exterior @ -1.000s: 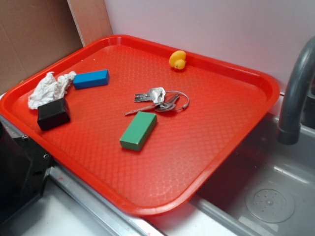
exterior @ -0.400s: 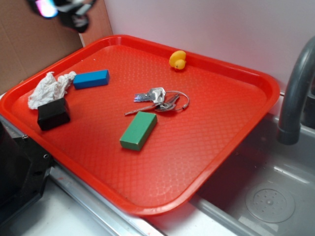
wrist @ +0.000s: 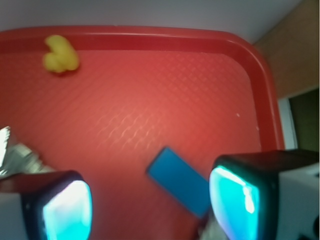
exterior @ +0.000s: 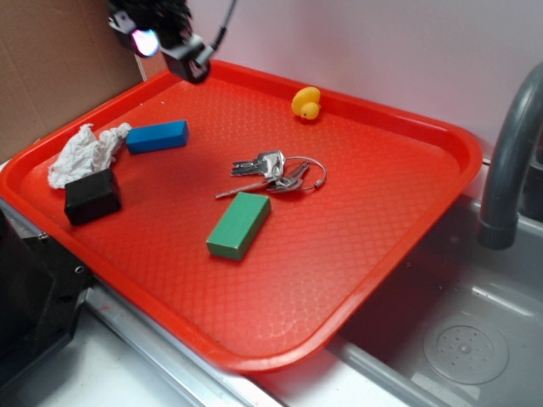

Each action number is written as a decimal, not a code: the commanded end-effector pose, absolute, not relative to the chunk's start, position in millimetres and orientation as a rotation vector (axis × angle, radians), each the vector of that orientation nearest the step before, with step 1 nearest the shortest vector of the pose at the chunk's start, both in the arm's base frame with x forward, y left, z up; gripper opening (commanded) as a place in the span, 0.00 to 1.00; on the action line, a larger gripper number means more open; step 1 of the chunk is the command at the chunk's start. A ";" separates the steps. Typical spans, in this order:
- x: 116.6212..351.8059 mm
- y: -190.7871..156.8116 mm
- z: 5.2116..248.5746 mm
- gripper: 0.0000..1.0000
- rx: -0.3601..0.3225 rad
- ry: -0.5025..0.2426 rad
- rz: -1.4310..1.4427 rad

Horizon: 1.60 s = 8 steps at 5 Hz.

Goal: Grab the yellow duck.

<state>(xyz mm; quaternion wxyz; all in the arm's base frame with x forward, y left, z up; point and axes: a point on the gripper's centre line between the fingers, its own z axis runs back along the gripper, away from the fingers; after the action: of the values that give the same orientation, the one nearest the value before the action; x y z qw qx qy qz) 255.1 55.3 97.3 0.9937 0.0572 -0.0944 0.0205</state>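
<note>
- The pincer [exterior: 174,38] is seen at the top left of the exterior view, raised above the far left corner of the red tray [exterior: 441,136].
- In the wrist view its two pads [wrist: 67,207] are spread wide apart, with nothing held between them; bare tray and part of the blue block [wrist: 180,180] show in the gap.
- The yellow duck [exterior: 306,103] is found by the tray's far rim, standing alone and well apart from the pincer.
- In the wrist view the duck [wrist: 60,54] appears at the upper left, close under the rim.
- A bunch of keys [exterior: 276,174] on a ring is laid near the tray's middle, with the green block [exterior: 238,225] just in front of it.
- A black block [exterior: 92,196] and a crumpled white tissue [exterior: 83,153] are placed at the left edge, touching each other.
- A grey faucet [exterior: 509,161] and a sink [exterior: 458,339] are visible to the right of the tray.
</note>
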 end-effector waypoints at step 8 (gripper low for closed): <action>358.5 -3.5 51.9 0.00 0.073 -0.353 -0.342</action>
<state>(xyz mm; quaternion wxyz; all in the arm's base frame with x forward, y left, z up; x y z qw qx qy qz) 347.3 1.9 24.3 0.9767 0.0318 -0.1367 -0.1623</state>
